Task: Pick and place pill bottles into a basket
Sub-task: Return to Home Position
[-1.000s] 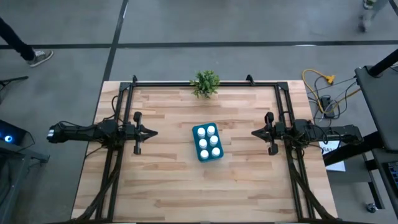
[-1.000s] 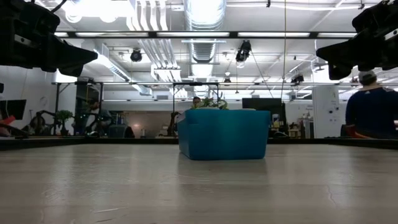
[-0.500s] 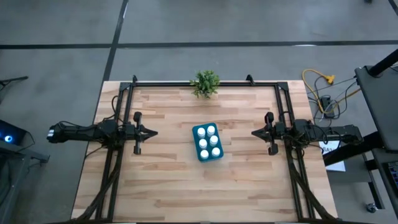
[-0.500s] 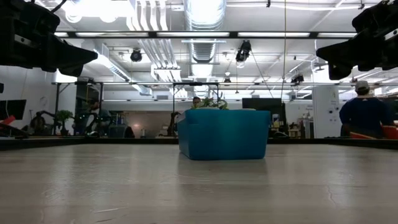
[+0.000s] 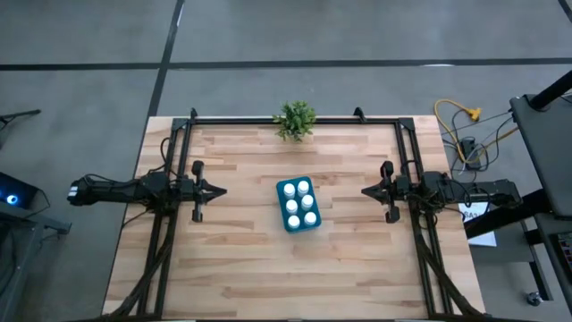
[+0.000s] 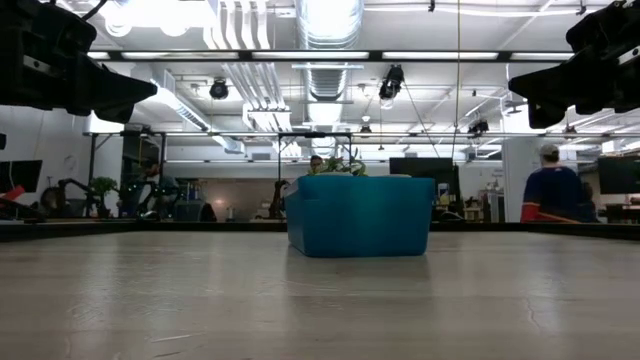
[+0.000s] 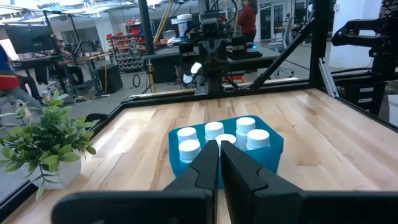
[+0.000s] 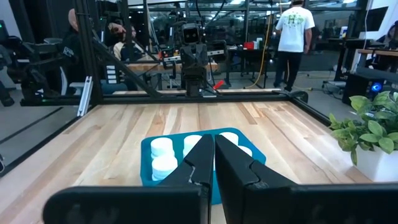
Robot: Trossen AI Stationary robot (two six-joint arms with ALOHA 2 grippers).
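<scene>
Nothing on the tabletop has shifted since the earlier frames. The one change is in the room behind, where a person seen in the low view has walked in from the picture's edge towards the basket's side.

The basket sits near the middle of the tabletop, and the pill bottles stand inside it in two rows of three, six white caps showing from above. No bottle lies outside the basket.

Out from the basket, the left tool hangs well apart from it on the left arm's side, raised off the wood, its fingers drawn together with nothing between them. The right tool mirrors it, well apart on the basket's other side, also raised, pressed together and empty. Both point towards the basket.

A small potted plant stands beyond the basket at the far edge, near neither arm.

With every bottle in and both arms motionless at matching pulled-back poses, the job looks complete and the return to rest appears finished or nearly so.
</scene>
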